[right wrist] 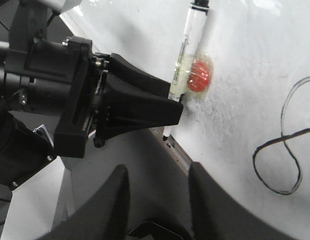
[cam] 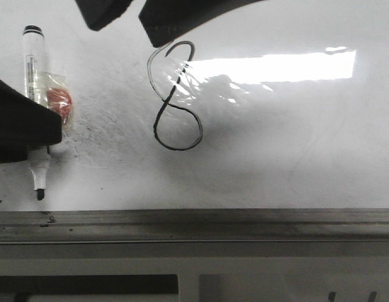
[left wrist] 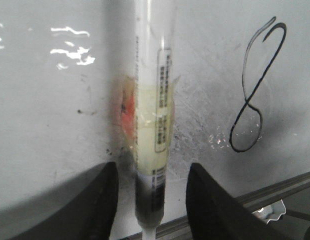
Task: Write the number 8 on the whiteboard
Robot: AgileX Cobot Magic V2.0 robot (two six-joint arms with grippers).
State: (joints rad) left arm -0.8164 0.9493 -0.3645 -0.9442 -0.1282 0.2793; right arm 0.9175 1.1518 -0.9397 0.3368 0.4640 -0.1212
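Well right of left claw (left wrist: pixel 150 200): number 8 (cam: pixel 176 97)

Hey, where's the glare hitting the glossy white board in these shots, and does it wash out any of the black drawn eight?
Front view: a bright glare band crosses the glossy white whiteboard and fades the top loop of the black hand-drawn number 8. Left wrist view: small glare squiggles sit well away from the eight; the taped white marker pen looks soft and blurred. Right wrist view: no glare on the visible strokes.
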